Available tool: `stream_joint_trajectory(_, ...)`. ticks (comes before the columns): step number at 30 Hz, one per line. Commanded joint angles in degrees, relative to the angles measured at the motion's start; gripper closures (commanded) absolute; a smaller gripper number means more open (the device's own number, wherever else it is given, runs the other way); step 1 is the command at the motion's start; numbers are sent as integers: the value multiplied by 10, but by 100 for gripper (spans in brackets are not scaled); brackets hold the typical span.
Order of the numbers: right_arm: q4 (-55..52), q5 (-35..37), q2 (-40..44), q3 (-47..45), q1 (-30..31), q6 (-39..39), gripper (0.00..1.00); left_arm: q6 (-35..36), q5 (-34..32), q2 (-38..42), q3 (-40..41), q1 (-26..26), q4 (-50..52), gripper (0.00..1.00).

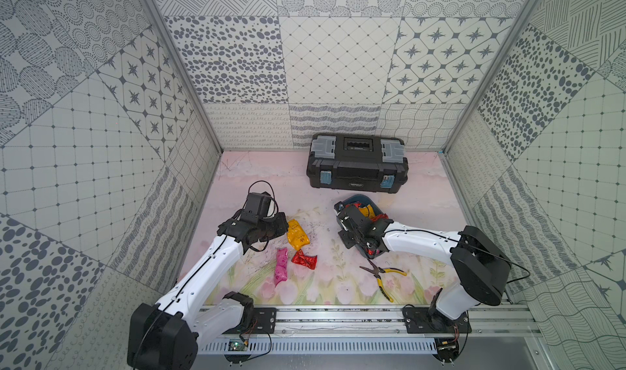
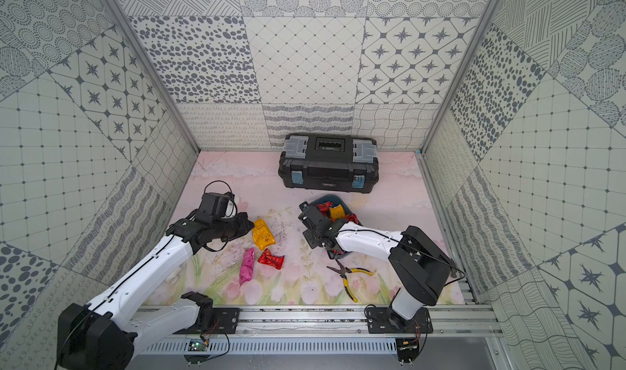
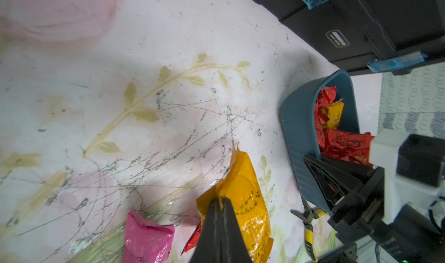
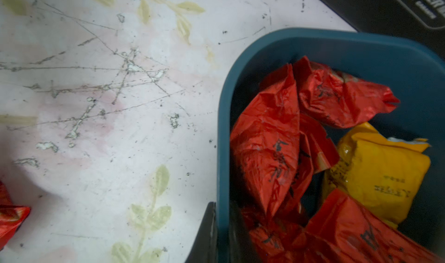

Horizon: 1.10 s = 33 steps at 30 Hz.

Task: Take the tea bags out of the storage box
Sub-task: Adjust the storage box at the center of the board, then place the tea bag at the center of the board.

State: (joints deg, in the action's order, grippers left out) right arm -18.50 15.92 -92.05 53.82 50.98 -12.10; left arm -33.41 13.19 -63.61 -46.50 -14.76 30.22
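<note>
The teal storage box [image 1: 367,199] lies under my right wrist; its wall [image 4: 313,41] fills the right wrist view. My right gripper [image 4: 222,214] is shut on that wall, with one finger outside and one inside. Red tea bags [image 4: 267,143] and a yellow one [image 4: 382,175] lie inside the box. On the mat lie a pink tea bag and a red one [image 1: 305,261]. My left gripper [image 3: 220,199] is shut on the edge of a yellow-orange tea bag [image 3: 245,201], which hangs above the mat.
A large black toolbox [image 1: 357,166] stands at the back, just behind the storage box. Yellow-handled pliers [image 1: 384,276] lie on the mat in front of the box, near my right arm. Patterned walls close in three sides.
</note>
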Motion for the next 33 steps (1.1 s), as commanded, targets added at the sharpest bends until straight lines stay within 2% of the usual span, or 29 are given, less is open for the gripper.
stream_joint_trajectory(1, 40, 16, 22, -4, -10, -42, 93, 91, 150, -49, -22, -11, -86, 100)
stream_joint_trajectory(10, 74, 33, 26, -18, -64, -111, 94, 187, 173, -198, -104, -95, -70, 100)
stream_joint_trajectory(14, 78, 43, 20, -14, -76, -124, 94, 224, 183, -249, -135, -117, -50, 100)
stream_joint_trajectory(18, 89, 39, 24, -20, -77, -128, 91, 279, 170, -302, -174, -138, 18, 100)
stream_joint_trajectory(22, 107, 5, 43, -36, -78, -110, 79, 320, 158, -333, -193, -150, 59, 100)
stream_joint_trajectory(28, 85, -44, 94, -38, -77, -85, 53, 309, 122, -332, -169, -152, 47, 100)
stream_joint_trajectory(30, 77, -55, 123, -40, -77, -80, 50, 310, 110, -332, -165, -152, 49, 100)
stream_joint_trajectory(33, 56, -44, 162, -37, -78, -78, 47, 313, 89, -323, -161, -153, 50, 92)
